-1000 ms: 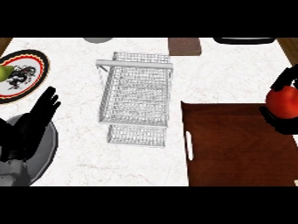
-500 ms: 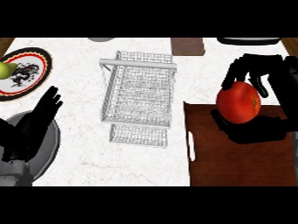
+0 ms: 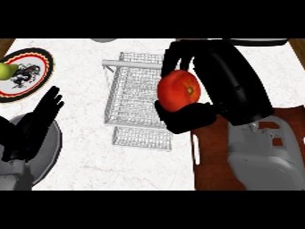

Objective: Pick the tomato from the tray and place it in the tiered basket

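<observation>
Black right hand [image 3: 224,85] curls round red round tomato [image 3: 178,91], beside white wire tiered basket [image 3: 136,96]; brown tray [image 3: 211,167] below.

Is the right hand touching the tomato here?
Touching. The head view shows the right hand curled round the tomato, fingers above it and thumb below, beside the tiered basket.

The right hand [image 3: 230,85] is reaching in from the lower right on its grey forearm, fingers [image 3: 174,56] and thumb curling inward in a clasp. The left hand [image 3: 29,127] is resting at the lower left, fingers straight and pointing up.
</observation>
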### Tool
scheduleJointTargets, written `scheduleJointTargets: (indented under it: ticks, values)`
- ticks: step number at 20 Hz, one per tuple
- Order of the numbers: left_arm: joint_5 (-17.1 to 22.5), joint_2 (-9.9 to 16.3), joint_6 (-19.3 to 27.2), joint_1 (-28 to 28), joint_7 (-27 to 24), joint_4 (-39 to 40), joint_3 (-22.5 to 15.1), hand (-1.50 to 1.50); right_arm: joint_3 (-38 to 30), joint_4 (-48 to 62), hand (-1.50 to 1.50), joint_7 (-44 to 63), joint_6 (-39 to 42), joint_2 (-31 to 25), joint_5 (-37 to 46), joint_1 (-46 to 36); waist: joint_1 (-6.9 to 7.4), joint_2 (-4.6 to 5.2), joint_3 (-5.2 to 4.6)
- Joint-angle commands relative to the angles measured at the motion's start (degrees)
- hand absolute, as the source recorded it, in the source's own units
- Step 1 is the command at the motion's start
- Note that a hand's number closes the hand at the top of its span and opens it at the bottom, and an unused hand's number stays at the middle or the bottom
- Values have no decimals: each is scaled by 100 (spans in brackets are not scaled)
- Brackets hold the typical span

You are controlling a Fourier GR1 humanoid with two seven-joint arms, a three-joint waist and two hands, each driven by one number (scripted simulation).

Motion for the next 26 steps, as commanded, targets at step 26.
scheduleJointTargets:
  ticks: [26]
  values:
    - [-135, -175, -174, -382, 180, 166, 238, 0, 1149, 3770, 150, -602, -3843, 291, 35, -1241, 80, 22, 3]
